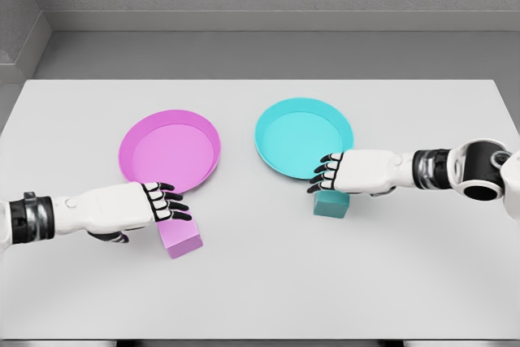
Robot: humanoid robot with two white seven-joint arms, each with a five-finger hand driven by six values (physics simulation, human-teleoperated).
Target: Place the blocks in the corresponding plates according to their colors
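A pink block (182, 238) lies on the white table just in front of the pink plate (170, 150). My left hand (161, 204) comes in from the left and hovers over the block's far top edge, fingers close together and curled and holding nothing. A teal block (331, 205) rests on the table just in front of the teal plate (304, 137). My right hand (328, 173) reaches in from the right, directly above that block and the plate's front rim. Its fingers are relaxed and slightly bent, and they partly hide the block's top. Both plates hold nothing.
The white table (260, 290) spreads wide in front of the blocks and to both sides. Behind it is a grey floor and wall. The two plates sit side by side with a narrow gap between them.
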